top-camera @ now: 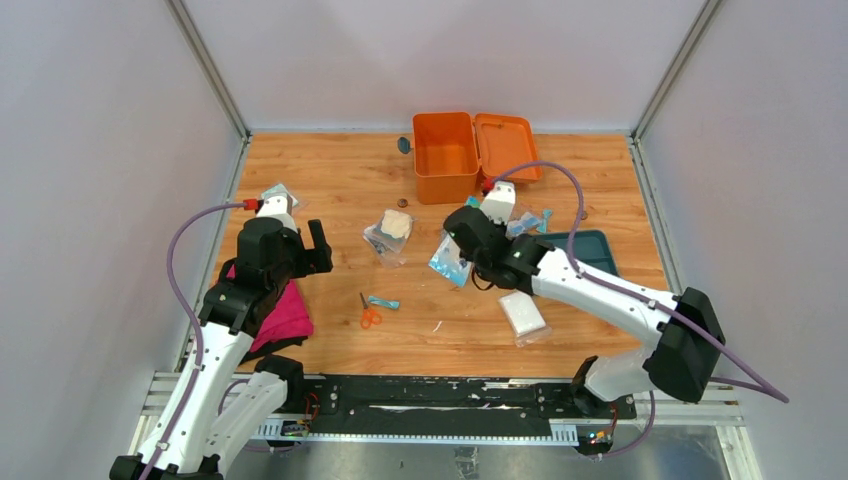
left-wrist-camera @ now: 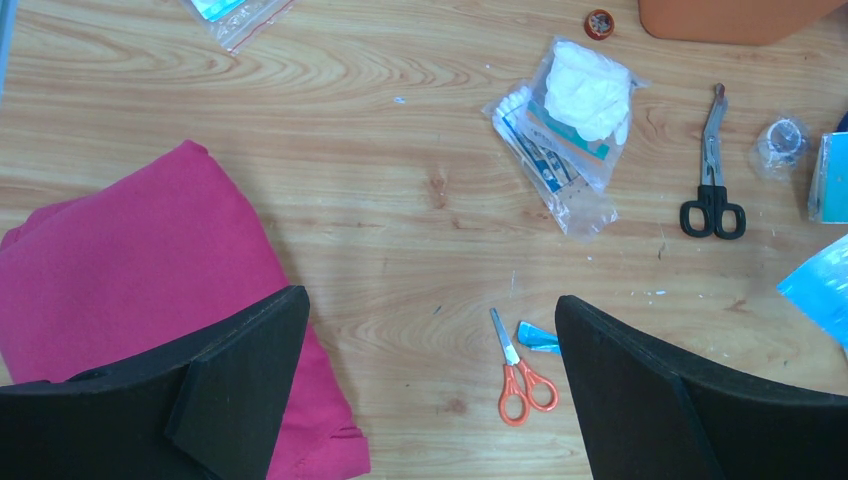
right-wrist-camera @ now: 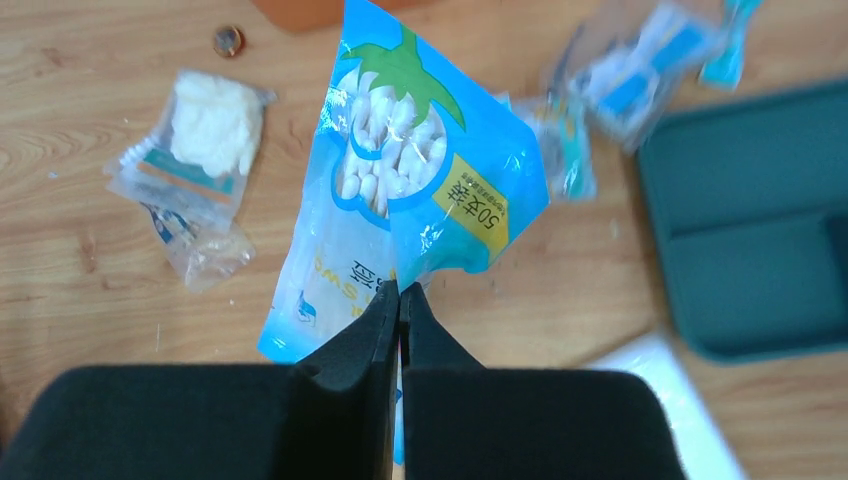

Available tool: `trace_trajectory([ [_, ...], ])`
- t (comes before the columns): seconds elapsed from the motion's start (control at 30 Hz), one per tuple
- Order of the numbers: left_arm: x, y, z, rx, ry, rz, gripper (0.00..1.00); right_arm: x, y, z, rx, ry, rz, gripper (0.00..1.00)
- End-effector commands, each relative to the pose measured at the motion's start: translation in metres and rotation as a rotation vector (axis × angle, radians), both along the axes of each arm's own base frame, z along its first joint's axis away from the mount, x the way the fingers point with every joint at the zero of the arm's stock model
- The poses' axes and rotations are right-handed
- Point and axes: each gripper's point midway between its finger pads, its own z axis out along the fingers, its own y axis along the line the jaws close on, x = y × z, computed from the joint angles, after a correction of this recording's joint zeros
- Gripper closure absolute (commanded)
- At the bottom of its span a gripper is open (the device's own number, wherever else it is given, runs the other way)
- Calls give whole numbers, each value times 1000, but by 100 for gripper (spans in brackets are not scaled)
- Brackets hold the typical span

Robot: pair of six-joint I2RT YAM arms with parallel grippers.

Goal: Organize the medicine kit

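Orange medicine kit (top-camera: 445, 158): we find it open on the bench (top-camera: 330, 175), straight ahead of the right fingers (right-wrist-camera: 400, 290) and slightly to their left, near but not touching. It is well ahead and far to the right of the left fingers (left-wrist-camera: 430, 300).
Kit's look: a small plastic box with rounded corners, its lid (top-camera: 506, 146) laid back flat on the right. From above we see nothing inside.
Right fingers: pressed fully together on the near edge of a blue swab bag (right-wrist-camera: 400, 180), which stretches ahead of them toward the kit. It is clear of the bench.
Risk, grip: we judge the pinch thin, on slick film at one edge. The loaded end may swing, and the bag may slide out on the way.
Risk, entry: the bag is long, so its far end could catch the kit's near wall, nudge the light box, or land on the lid.
Risk, neighbours: loose packets (right-wrist-camera: 640, 70) ahead and right of the fingers, beside the bag, could be dragged along. The teal tray (right-wrist-camera: 750, 230) lies right of the fingers.
Left fingers: spread wide, holding nothing, with orange scissors (left-wrist-camera: 520, 375) between them and a pink cloth (left-wrist-camera: 130, 290) under the left one.
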Motion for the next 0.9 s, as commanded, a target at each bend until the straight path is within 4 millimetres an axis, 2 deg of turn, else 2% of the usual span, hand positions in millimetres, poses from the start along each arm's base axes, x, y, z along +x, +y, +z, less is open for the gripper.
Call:
trace_trajectory([
  [0.0,2,0,5,-4,-17,-2,0,31,-30,63,-357,-171,106,100],
  [0.1,2,-1,5,-5,-14,-5,0,56,-31,88,-424,-207,181,100],
  [0.13,2,-1,5,-5,-14,-6,0,69,-37,93,-436,-204,186,100],
  [0.23,3,-1,4,-4,-13,-6,0,100,-38,108,-381,-206,255,100],
  [0.4,3,-2,3,-6,-7,-11,0,150,-28,119,-320,-234,409,100],
  [0.57,4,-4,0,-10,3,-21,0,197,-8,129,-328,-280,515,100],
  [0.73,5,-5,-3,-8,16,-22,0,246,13,122,-270,-288,603,100],
  [0.8,5,-5,-4,-7,20,-20,0,267,21,101,-261,-259,621,100],
  [0.83,5,-5,-5,-8,24,-20,0,275,25,104,-253,-268,627,100],
  [0.87,5,-4,-5,-7,25,-19,0,282,29,95,-247,-255,639,100],
])
